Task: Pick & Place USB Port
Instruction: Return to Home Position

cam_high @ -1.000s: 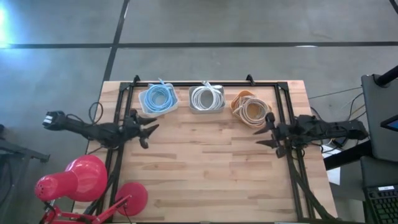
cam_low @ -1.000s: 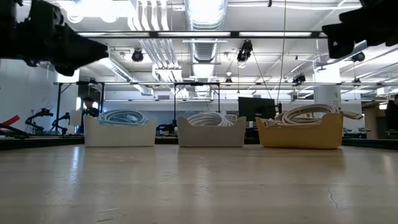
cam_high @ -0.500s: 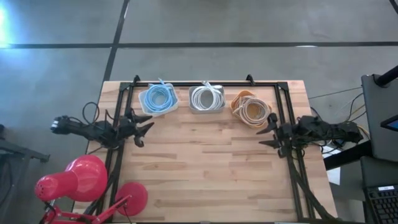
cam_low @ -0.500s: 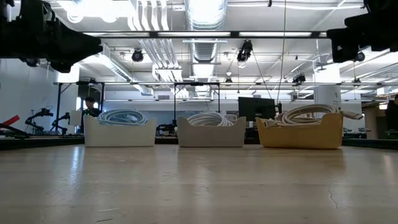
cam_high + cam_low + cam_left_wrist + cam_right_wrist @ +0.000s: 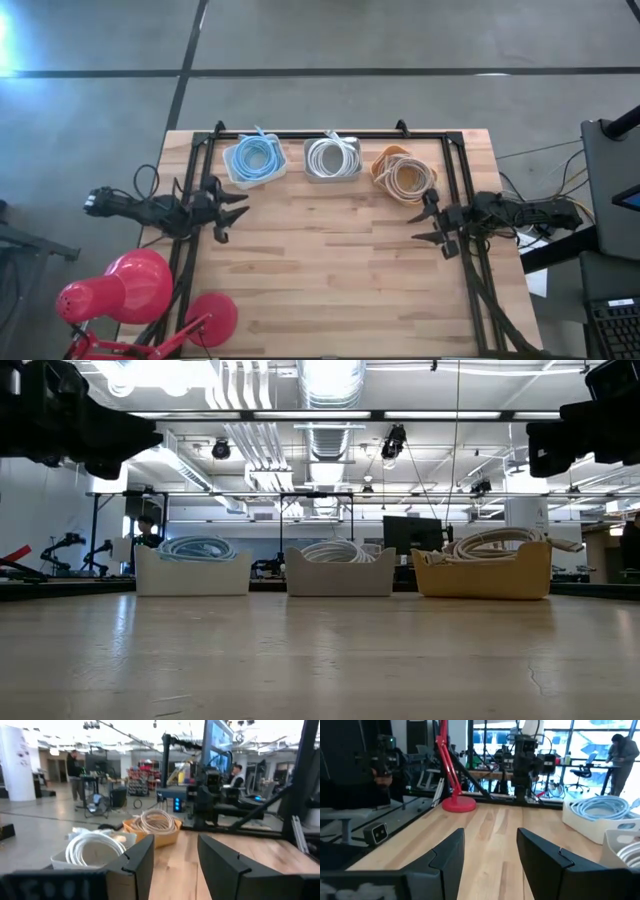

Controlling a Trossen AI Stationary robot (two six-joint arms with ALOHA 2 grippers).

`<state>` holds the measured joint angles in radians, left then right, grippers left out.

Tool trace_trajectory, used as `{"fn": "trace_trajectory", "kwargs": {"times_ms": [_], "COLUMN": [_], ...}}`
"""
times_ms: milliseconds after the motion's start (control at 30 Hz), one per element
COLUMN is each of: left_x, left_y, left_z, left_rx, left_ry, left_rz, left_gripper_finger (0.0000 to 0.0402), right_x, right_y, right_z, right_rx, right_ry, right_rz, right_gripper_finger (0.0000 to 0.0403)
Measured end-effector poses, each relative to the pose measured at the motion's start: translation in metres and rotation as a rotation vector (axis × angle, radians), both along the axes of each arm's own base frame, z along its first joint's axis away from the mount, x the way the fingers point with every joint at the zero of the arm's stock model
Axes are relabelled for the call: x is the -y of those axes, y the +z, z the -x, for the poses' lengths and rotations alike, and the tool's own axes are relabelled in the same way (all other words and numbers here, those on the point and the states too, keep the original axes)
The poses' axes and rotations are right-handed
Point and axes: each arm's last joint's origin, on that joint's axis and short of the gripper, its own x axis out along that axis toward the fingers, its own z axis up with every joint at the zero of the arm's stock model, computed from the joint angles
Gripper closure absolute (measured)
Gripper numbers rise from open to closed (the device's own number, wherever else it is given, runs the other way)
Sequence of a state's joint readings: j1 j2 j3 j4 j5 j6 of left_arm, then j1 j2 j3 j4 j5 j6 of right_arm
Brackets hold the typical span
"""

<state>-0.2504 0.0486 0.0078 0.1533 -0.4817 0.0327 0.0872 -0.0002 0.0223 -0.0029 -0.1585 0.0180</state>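
Three bins stand in a row at the table's far edge, each on its base. One holds a blue coiled cable [image 5: 254, 158], one a white coil [image 5: 332, 158], and the orange bin a beige coil [image 5: 402, 176]. I cannot pick out a USB port as such. My left gripper [image 5: 232, 217] hovers open near the table's left side, just in front of the blue bin. My right gripper [image 5: 421, 220] hovers open on the right side, in front of the orange bin. In both wrist views the fingers [image 5: 134, 865] [image 5: 546, 861] stand apart with nothing between them.
A red desk lamp [image 5: 140, 290] with its round base [image 5: 459, 804] stands at the near left corner. Black frame rails [image 5: 455, 180] run along the left, right and far sides. Bare wood [image 5: 330, 260] spreads between the two arms. People stand in the room beyond the table.
My right gripper has sunk a little toward the table, still open. My left gripper has tipped its fingers up toward level while staying where it was, still open. The bins and cables have not moved.
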Motion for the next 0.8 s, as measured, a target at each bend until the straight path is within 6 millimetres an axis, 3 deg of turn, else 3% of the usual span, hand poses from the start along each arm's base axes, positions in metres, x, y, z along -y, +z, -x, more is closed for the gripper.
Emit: {"fn": "trace_trajectory", "kwargs": {"times_ms": [800], "left_x": [0.0001], "left_y": [-0.0087], "left_z": [-0.0007], "left_rx": [-0.085], "left_ry": [0.001], "left_rz": [0.001], "left_gripper_finger": [0.0245], "right_x": [0.0], "right_y": [-0.001], "right_z": [-0.0012], "right_rx": [0.023], "right_ry": [-0.003], "right_rz": [0.123], "right_gripper_finger": [0.0232]}}
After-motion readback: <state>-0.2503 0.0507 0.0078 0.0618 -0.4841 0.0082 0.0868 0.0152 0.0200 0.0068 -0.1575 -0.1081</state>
